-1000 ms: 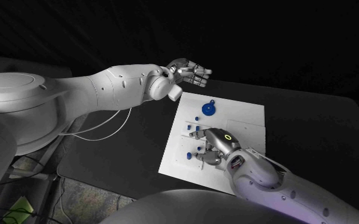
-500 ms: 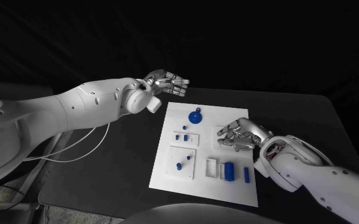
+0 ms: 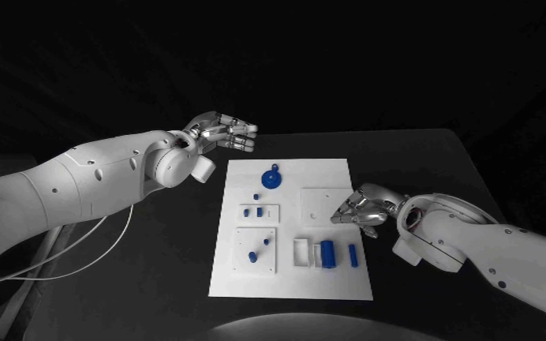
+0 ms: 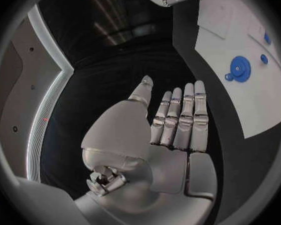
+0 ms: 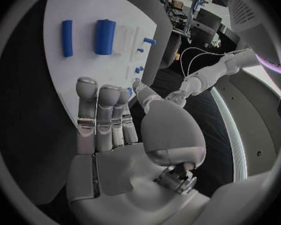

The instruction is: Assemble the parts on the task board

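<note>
The white task board (image 3: 313, 169) lies in the middle of the black table. On it are a round blue disc (image 3: 271, 177), several small blue pegs (image 3: 260, 211), a thick blue cylinder (image 3: 327, 253) and a slim blue bar (image 3: 353, 254). My left hand (image 3: 224, 133) hovers off the board's far left corner, fingers straight and together, holding nothing. The left wrist view shows that flat left hand (image 4: 172, 120) with the disc (image 4: 239, 67) beyond it. My right hand (image 3: 364, 208) is at the board's right edge, empty. In the right wrist view, the right hand (image 5: 109, 130) reaches toward the cylinder (image 5: 104, 36) and bar (image 5: 67, 37).
A white raised square (image 3: 324, 203) sits on the board just left of my right hand. A white slotted holder (image 3: 305, 252) stands beside the cylinder. Black table (image 3: 148, 262) surrounds the board on all sides.
The camera has shifted. My right hand has drawn back from the small pegs on the board's near left part to its right edge. The left hand stays raised off the far left corner.
</note>
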You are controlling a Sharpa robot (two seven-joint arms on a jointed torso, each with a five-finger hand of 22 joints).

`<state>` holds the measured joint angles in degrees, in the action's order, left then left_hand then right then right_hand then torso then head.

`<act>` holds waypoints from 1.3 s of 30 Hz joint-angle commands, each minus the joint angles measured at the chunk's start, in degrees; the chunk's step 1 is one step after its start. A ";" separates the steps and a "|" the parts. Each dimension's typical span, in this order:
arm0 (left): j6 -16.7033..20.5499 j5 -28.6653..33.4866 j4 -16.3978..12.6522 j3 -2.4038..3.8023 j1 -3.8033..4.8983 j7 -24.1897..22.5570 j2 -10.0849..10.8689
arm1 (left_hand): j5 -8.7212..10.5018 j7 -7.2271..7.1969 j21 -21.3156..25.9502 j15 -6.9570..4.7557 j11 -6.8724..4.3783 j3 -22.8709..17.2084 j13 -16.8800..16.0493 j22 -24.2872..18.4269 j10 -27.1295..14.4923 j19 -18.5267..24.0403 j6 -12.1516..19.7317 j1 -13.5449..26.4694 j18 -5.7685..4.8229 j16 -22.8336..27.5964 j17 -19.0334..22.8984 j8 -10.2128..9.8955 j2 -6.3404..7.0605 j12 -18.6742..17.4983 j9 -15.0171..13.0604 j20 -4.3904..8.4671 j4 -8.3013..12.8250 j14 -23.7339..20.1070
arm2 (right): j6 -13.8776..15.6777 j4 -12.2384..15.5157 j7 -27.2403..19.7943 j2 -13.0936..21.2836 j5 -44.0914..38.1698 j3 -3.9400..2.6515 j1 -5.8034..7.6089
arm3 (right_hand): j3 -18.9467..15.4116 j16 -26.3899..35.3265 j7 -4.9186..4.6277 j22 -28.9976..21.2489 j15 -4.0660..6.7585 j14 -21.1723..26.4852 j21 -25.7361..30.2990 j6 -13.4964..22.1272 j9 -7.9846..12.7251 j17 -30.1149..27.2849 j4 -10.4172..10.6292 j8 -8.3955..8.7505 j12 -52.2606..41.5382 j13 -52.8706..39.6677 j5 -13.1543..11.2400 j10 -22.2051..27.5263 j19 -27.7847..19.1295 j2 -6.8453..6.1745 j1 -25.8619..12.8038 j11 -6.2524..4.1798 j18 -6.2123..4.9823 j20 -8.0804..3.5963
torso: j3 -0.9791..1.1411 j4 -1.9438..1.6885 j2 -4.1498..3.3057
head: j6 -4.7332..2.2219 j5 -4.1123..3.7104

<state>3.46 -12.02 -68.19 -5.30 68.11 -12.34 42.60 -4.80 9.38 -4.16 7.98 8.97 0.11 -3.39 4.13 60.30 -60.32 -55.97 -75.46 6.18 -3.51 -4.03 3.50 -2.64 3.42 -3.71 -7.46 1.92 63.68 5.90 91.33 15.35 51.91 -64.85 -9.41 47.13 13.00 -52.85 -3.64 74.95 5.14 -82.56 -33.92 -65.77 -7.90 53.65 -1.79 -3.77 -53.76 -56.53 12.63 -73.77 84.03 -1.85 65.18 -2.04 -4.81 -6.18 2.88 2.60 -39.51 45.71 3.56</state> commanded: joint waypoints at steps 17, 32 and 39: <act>2.94 -1.18 -0.83 -0.03 -0.27 -1.29 0.20 | 1.85 -0.76 0.19 0.40 -0.88 1.31 -0.01 -0.11 3.14 1.04 0.21 1.82 -1.56 -0.05 0.20 0.25 1.72 0.05 -0.05 -0.28 -1.01 -1.76 | -8.59 -0.19 20.39 -2.10 3.89 0.22 0.06 | -1.67 -2.21 -0.53 5.21 -0.11 -0.56 -9.36 1.95 -0.70 6.80 3.48 0.14 -0.50 -7.91 1.17 -2.37 0.66 -0.63 -5.57 0.60 0.85 0.01 | -0.73 -0.26 0.32 | 1.49 -1.67; 1.04 -1.07 -2.05 -0.03 -0.42 -1.53 0.31 | 2.11 -0.42 0.18 0.48 -0.06 0.79 0.01 -0.10 -0.64 -0.66 1.22 3.73 -0.93 0.04 0.39 0.23 4.25 0.01 -0.04 -0.22 -3.54 -3.12 | -10.68 -2.13 23.76 -4.83 4.64 1.57 -0.03 | -1.38 -2.80 -0.86 5.28 -0.25 -0.74 -10.45 3.34 -1.25 8.09 5.92 0.10 -0.44 -9.35 -1.43 -2.86 0.48 -2.89 -6.41 0.83 0.73 0.13 | -0.72 -0.30 0.29 | 1.86 -1.43; 0.13 -1.71 -2.34 -0.03 -0.43 -1.31 0.42 | 2.08 0.07 0.22 1.39 0.48 0.35 0.02 -0.15 -2.64 1.84 3.86 3.77 -0.85 0.01 0.48 0.14 8.75 0.00 0.04 -1.10 -9.11 -6.95 | -10.42 -2.49 24.34 -5.68 4.68 1.95 -0.54 | -0.73 -2.63 -1.15 5.23 -0.41 -0.76 -10.42 4.67 -2.10 8.40 9.10 0.09 0.16 -9.54 -3.53 -2.75 0.32 -6.04 -5.01 1.04 0.46 0.34 | -0.68 -0.24 0.28 | 2.07 -1.45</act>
<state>5.19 -13.00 -70.34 -5.35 67.70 -12.91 43.01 -3.04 9.46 -3.94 9.33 9.42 0.38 -3.39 3.91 58.01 -58.77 -52.35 -71.52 5.31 -3.51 -3.59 3.50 5.65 3.42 -3.71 -8.58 -6.61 57.00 -3.51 88.88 38.38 46.39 -60.54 -7.52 46.76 12.26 -55.59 -4.79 74.93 4.80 -82.90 -44.27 -61.30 -10.00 61.99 7.31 -3.77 -53.63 -66.01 9.08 -76.29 84.15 -7.69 60.37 -1.12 -3.91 -6.24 2.17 2.32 -39.22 47.68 2.16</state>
